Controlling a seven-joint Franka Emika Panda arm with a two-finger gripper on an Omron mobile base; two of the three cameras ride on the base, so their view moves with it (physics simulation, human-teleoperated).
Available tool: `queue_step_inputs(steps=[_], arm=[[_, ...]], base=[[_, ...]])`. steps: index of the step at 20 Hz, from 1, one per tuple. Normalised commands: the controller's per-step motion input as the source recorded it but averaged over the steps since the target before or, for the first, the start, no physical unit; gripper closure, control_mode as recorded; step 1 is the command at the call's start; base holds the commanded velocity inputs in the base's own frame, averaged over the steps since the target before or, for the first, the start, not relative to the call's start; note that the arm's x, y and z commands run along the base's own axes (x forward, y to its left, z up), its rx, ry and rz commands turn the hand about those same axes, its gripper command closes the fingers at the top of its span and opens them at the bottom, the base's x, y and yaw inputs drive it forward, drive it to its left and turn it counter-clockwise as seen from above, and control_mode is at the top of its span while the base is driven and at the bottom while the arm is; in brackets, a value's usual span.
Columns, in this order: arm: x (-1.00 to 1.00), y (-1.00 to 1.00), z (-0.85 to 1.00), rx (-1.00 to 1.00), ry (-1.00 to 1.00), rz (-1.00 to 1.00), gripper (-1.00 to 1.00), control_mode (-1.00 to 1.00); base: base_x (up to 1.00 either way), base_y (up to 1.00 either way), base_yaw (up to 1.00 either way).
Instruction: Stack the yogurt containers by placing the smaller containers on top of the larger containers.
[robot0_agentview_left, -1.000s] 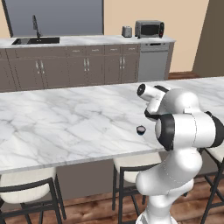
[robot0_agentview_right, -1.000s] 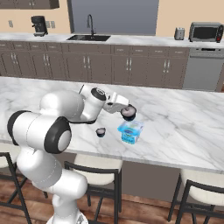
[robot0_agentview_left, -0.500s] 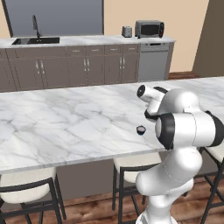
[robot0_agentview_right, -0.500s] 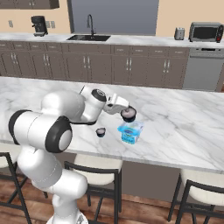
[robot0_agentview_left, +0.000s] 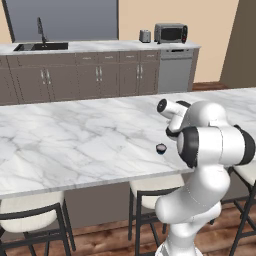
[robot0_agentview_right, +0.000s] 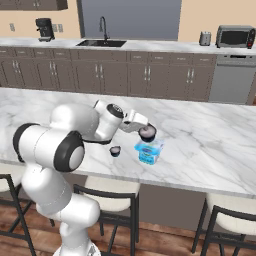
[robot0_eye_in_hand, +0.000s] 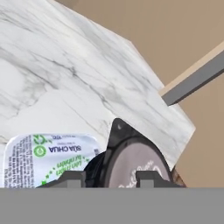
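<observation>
Base views flank counter (robot0_agentview_left: 75, 145); hand close

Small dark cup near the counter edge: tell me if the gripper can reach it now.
Probably not yet: the gripper is shut on the wider dark cup; otherwise the small cup stands unobstructed close by.

Home kitchen, marble island counter (robot0_agentview_left: 75, 145), sink (robot0_agentview_right: 101, 43), microwave (robot0_agentview_right: 235, 36), stools (robot0_agentview_left: 30, 220)

A long white marble island counter (robot0_agentview_left: 75, 145) with grey veining runs across the near part of the kitchen, with pale-cushioned black metal stools (robot0_agentview_left: 30, 222) tucked under its near edge on a reddish wooden floor (robot0_agentview_right: 165, 240). Along the far tan wall (robot0_agentview_left: 145, 15) stand grey-brown cabinets (robot0_agentview_right: 100, 77), a steel sink with a dark faucet (robot0_agentview_right: 102, 30), a grey dishwasher (robot0_agentview_right: 227, 77), a toaster (robot0_agentview_left: 145, 36), a microwave (robot0_agentview_right: 235, 36) and a black coffee maker (robot0_agentview_right: 44, 30).
</observation>
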Motion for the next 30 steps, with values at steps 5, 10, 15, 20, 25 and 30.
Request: queue_step_inputs(steps=[5, 10, 15, 20, 25, 30], arm=[[0.17, -0.07, -0.08, 0.00, 0.00, 0.00, 1.00, -1.00], [0.19, -0.05, -0.11, 0.00, 0.00, 0.00, 1.00, -1.00], [0.08, -0.03, -0.06, 0.00, 0.00, 0.00, 1.00, -1.00], [0.00, 0.00, -0.01, 0.00, 0.00, 0.00, 1.00, -1.00], [0.04, -0.01, -0.14, 0.00, 0.00, 0.00, 1.00, -1.00], [0.07, -0.02, -0.17, 0.00, 0.00, 0.00, 1.00, -1.00]], base=[[0.00, 0.00, 0.00], [0.00, 0.00, 0.00], [0.00, 0.00, 0.00], [0.00, 0.00, 0.00], [0.00, 0.00, 0.00], [0.00, 0.00, 0.00]])
